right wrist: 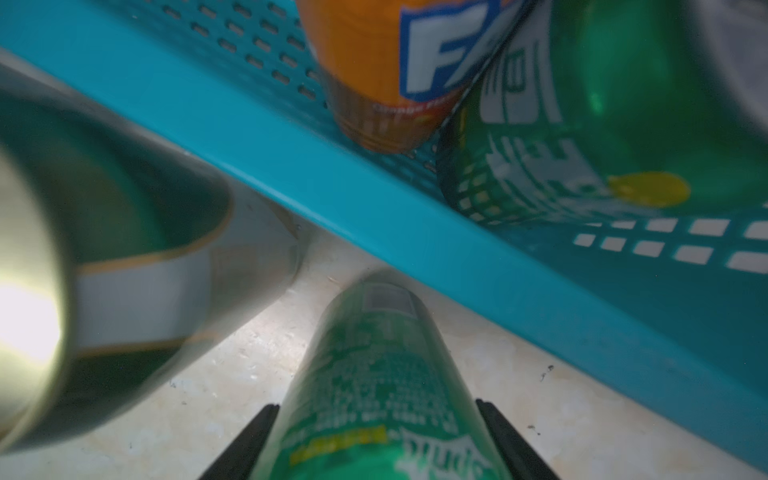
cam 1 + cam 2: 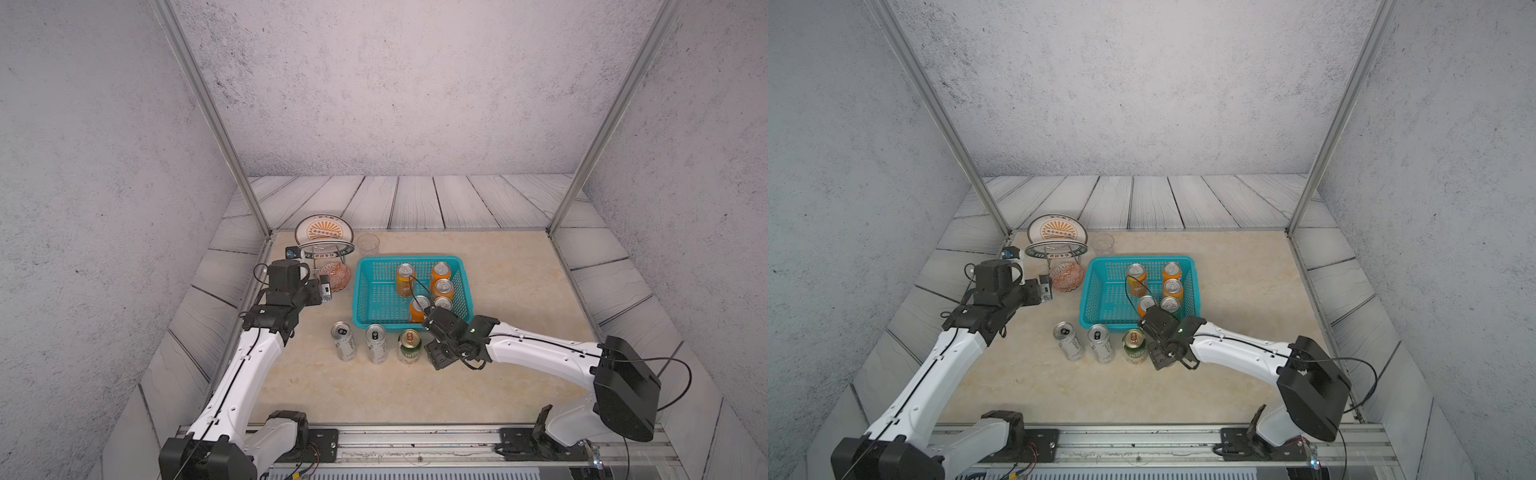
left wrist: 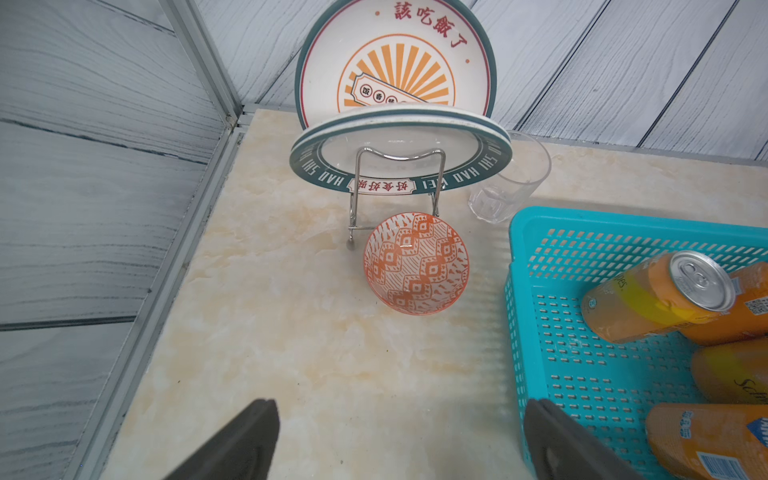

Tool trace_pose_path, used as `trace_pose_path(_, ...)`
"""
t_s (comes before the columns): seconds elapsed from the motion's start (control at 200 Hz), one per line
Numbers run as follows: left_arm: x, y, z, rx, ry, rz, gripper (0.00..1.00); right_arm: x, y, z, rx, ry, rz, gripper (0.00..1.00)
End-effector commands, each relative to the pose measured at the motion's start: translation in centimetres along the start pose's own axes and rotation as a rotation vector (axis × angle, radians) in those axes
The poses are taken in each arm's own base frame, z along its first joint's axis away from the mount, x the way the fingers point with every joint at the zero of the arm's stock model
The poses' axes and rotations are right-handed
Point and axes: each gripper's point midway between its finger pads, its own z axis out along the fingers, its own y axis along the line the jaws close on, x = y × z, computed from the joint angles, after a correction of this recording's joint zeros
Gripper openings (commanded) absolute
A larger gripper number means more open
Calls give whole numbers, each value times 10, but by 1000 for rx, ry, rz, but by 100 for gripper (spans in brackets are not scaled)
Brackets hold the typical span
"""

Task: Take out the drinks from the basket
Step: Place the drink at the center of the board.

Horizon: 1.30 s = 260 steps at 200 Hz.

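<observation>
The teal basket holds several upright drinks: orange cans and one green can. Two slim silver cans and a gold-topped green can stand on the table in front of it. My right gripper is shut on another green can, upright just outside the basket's near wall and beside the gold-topped can. In both top views the right gripper hides that can. My left gripper hangs open and empty left of the basket.
A wire rack with patterned plates stands at the back left, with an orange patterned bowl in front of it near the left gripper. A clear cup sits behind the basket. Metal frame posts mark the back corners.
</observation>
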Motion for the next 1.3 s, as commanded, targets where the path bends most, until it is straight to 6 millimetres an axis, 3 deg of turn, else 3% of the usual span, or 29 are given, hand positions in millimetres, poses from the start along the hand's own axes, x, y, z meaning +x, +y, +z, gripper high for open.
trace_pose_path(0.0, -1, 3, 0, -6, 4, -9, 99, -10, -1, 3, 16, -36, 19, 57)
trace_pose_path(0.235, -2, 3, 0, -6, 3, -9, 99, -8, -1, 6, 19, -22, 17, 60)
trace_pose_path(0.636, -1, 3, 0, -5, 5, -9, 99, -13, -4, -9, 22, -38, 17, 71)
trace_pose_path(1.106, -2, 2, 0, -2, 5, -10, 99, -21, -8, -43, 12, -69, 6, 83)
trace_pose_path(1.296, -1, 2, 0, -1, 5, -10, 99, -33, -9, -72, -6, -114, 0, 86)
